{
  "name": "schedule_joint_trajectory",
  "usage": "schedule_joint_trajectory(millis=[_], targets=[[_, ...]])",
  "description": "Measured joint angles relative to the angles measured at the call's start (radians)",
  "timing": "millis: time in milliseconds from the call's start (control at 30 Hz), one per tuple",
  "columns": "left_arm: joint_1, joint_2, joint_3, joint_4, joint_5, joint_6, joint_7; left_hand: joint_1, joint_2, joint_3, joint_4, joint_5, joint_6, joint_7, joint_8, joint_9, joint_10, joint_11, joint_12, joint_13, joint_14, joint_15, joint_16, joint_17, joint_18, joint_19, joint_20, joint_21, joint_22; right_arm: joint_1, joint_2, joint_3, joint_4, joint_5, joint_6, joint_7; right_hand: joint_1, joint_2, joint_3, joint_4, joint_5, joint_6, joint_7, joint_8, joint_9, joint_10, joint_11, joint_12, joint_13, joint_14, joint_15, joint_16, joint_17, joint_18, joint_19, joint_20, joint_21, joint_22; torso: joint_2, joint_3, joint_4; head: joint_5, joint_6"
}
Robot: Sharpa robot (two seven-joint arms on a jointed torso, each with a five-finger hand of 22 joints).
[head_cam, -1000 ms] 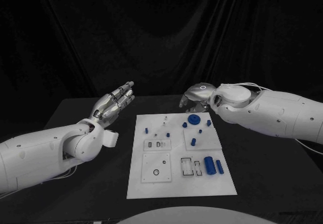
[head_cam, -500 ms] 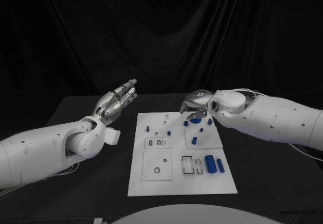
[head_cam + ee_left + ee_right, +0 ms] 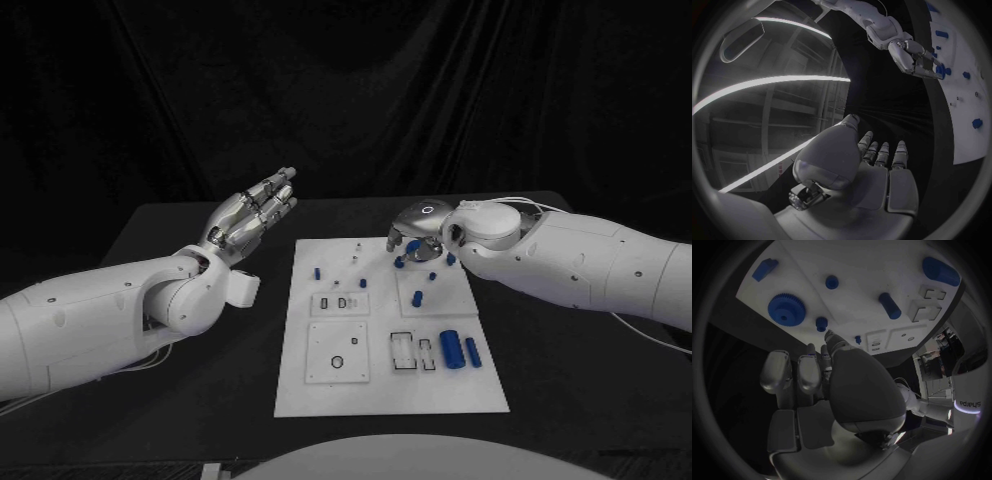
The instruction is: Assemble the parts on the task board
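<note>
In the head view the right hand (image 3: 415,232) covers the blue gear (image 3: 786,309) at the task board (image 3: 378,395)'s far edge, toward one o'clock; whether its fingers touch the gear cannot be told. In the right wrist view the thumb tip hides a bit of the board's edge, and the big blue cylinder (image 3: 941,271) sits blurred at the circle's rim. In the left wrist view the dark frame cuts the board off, and the small blue pegs (image 3: 977,123) are too small to identify.

R hand (image 3: 415,232) over task board (image 3: 387,385)
</note>
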Motion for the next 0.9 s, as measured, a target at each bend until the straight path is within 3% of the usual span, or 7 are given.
schedule_joint_trajectory(millis=[500, 900], targets=[[0.000, 0.002, 0.000, -0.004, 0.000, 0.015, 0.000, 0.005, -0.005, 0.006, -0.006, 0.006, 0.006, 0.006, 0.000, 0.000, 0.003, 0.003, 0.000, 0.000, -0.004, 0.011, 0.000, 0.000, 0.000, 0.004, 0.011, 0.000, 0.002, -0.011, 0.014, 0.000, -0.017, -0.002, 0.004, 0.000, -0.010, -0.009, 0.000, 0.000, -0.020, -0.005, -0.005, 0.000, 0.005, 0.004, -0.004, 0.000, 0.006, -0.010, -0.003, 0.000, -0.016, 0.000, -0.011, 0.003, 0.004, -0.002, 0.000, 0.0001, -0.0004, 0.001, -0.012], [0.000, 0.002, 0.000, -0.005, -0.001, 0.022, 0.000, 0.005, -0.005, 0.008, -0.008, 0.006, 0.010, 0.010, 0.000, 0.001, 0.003, 0.003, 0.000, 0.000, -0.004, 0.011, 0.000, -0.001, 0.000, 0.003, 0.011, 0.000, 0.003, -0.015, 0.023, 0.000, -0.033, -0.002, 0.008, 0.000, -0.010, -0.009, 0.008, -0.008, 0.004, -0.009, -0.009, 0.000, 0.009, 0.004, -0.004, 0.000, 0.013, -0.016, -0.002, 0.000, -0.021, 0.000, -0.014, 0.000, 0.004, 0.002, 0.000, 0.0000, -0.0004, 0.002, -0.019]])
